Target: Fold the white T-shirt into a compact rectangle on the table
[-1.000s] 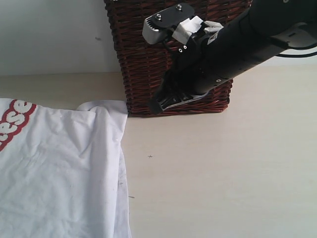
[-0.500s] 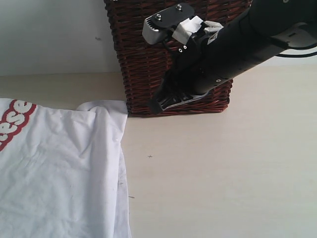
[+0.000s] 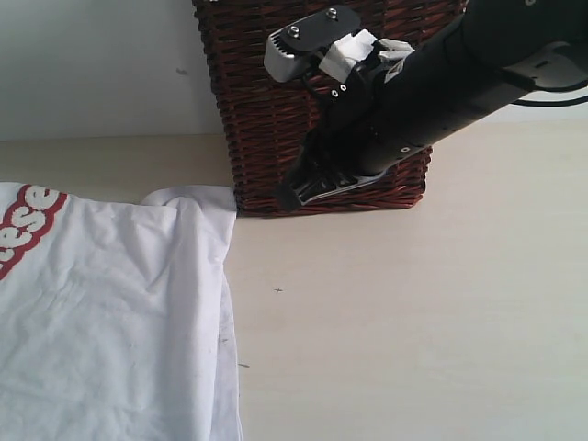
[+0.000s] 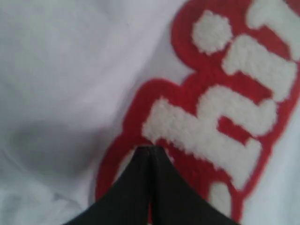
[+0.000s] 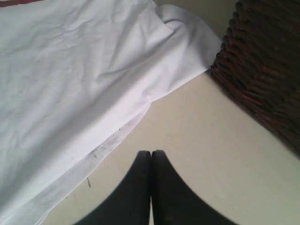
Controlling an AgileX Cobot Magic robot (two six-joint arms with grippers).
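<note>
A white T-shirt lies flat on the pale counter, filling the lower left of the exterior view. One corner touches the foot of a dark wicker basket. Its visible side edge runs from the basket towards the camera, so its long axis probably runs the same way, though much of it is out of frame. Red lettering marks its far left.

The left fingers are pressed together right over the lettering; whether they pinch cloth cannot be told. The right fingers are also together, empty, hovering above bare counter beside the shirt's edge.

The fold looks barely begun. Next, the left fingers would likely drag the shirt left, away from the basket, while the right ones stay still.
</note>
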